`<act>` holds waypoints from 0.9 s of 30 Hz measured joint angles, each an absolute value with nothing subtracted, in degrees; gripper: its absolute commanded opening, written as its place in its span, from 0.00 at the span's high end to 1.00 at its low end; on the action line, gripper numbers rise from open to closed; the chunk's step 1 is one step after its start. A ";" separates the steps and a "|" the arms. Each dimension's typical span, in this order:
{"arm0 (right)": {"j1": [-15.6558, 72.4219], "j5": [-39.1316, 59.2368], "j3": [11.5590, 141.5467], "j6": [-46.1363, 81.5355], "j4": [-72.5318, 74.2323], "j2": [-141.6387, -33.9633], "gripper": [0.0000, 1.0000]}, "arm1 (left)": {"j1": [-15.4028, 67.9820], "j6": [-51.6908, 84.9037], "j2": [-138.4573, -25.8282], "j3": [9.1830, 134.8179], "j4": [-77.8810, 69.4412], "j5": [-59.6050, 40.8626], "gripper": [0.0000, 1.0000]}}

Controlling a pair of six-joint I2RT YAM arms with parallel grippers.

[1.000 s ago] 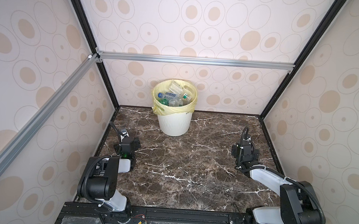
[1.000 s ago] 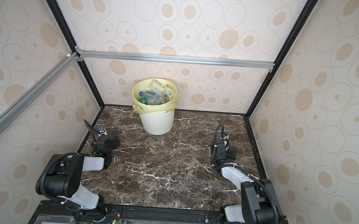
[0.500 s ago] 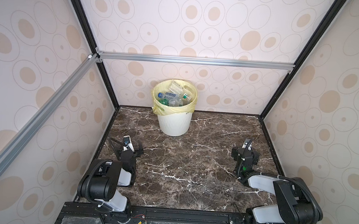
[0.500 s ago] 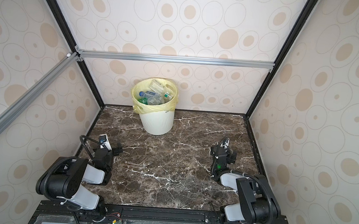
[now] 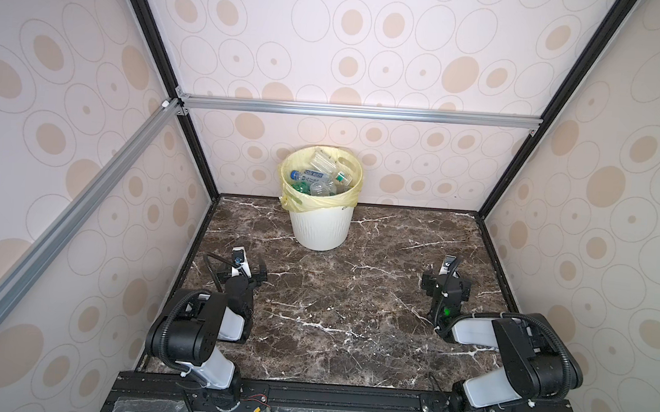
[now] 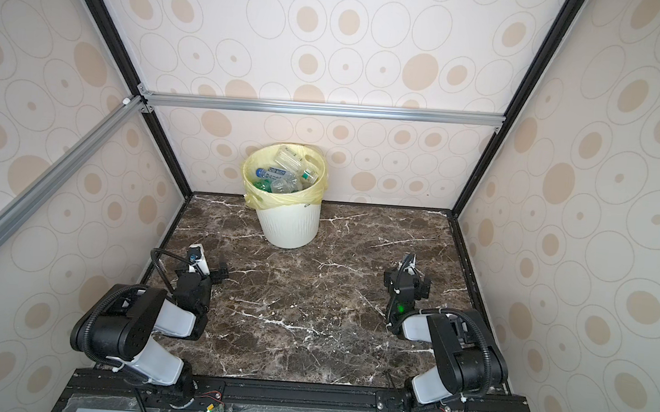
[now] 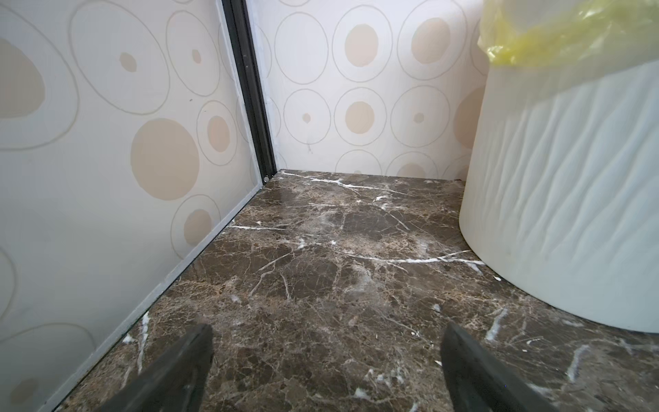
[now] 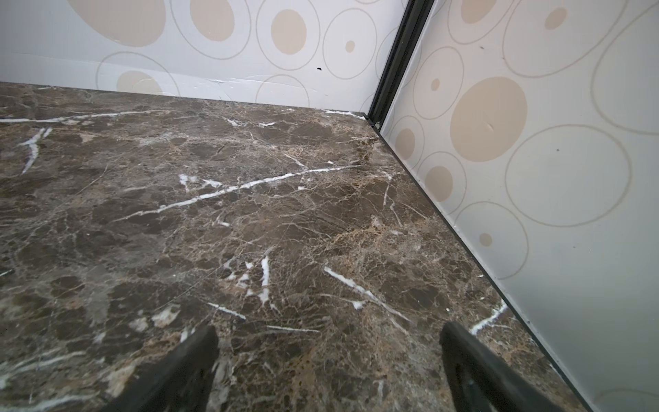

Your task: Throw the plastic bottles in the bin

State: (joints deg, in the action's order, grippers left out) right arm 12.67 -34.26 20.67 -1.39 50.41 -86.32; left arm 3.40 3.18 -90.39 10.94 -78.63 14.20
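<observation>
Showing, in both top views, the plastic bottles (image 5: 316,178) lying heaped in the bin (image 5: 320,230) at the back of the tabletop (image 5: 353,308), seemingly leaving nothing to collect; in the left wrist view, the left gripper (image 7: 326,331) gaping empty near the bin; in the right wrist view, the right gripper (image 8: 328,330) gaping likewise.

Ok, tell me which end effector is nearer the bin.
Left. The left end effector hangs in front of the bin, slightly to its left side. The right end effector is farther off, in front and well to the right, near the right wall.
</observation>
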 measured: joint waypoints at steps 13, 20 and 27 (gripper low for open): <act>11.29 -24.51 14.68 -3.68 61.04 -90.74 0.00 | 3.57 2.68 -90.43 10.96 -78.65 14.55 0.01; 6.70 -21.19 22.61 -0.89 54.28 -89.12 0.00 | 3.60 2.61 -90.43 10.98 -78.65 14.61 0.01; 6.70 -20.23 22.61 -0.23 50.92 -89.12 0.00 | 3.70 2.50 -90.43 10.98 -78.67 14.90 0.01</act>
State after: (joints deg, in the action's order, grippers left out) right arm 6.70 -20.23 22.61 -0.23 50.92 -89.12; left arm 3.70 2.50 -90.43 10.98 -78.67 14.90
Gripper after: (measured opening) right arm 0.999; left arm 0.990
